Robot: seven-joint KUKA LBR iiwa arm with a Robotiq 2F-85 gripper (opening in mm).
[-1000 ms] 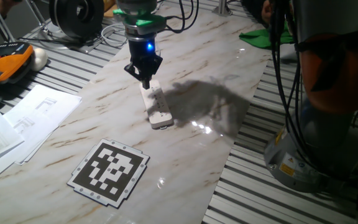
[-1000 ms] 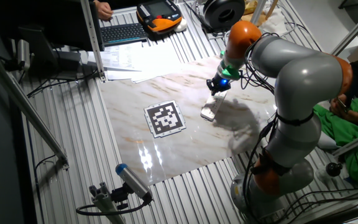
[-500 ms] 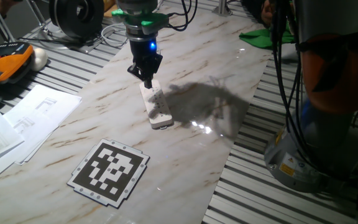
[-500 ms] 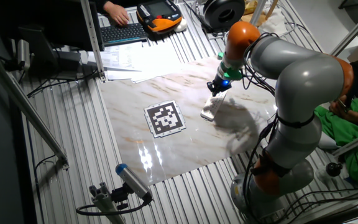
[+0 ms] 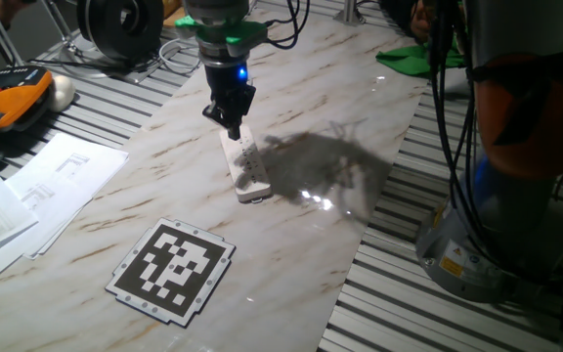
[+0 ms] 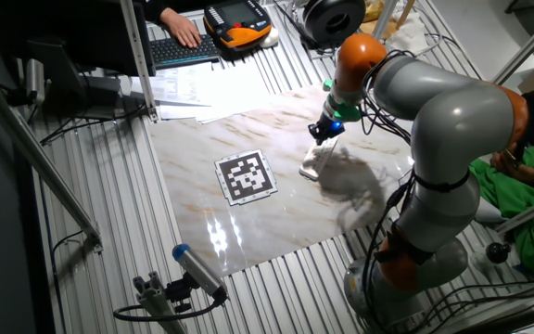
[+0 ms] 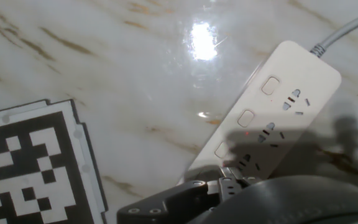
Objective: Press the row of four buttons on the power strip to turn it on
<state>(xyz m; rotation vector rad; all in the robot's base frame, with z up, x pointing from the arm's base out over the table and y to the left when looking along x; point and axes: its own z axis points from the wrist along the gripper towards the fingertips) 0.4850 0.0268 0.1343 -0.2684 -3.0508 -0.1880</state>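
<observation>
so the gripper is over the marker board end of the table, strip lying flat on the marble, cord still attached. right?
Not quite. The gripper is over the power strip, at the end nearer the marker board, as the hand view shows. The strip does lie flat on the marble, and the hand view shows its cord attached.

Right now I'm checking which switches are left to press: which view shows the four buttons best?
The hand view: three of the four buttons show as pale squares along the power strip; the fourth is hidden behind the gripper. In one fixed view the strip is small, its buttons indistinct. In the other fixed view it is a white sliver.
</observation>
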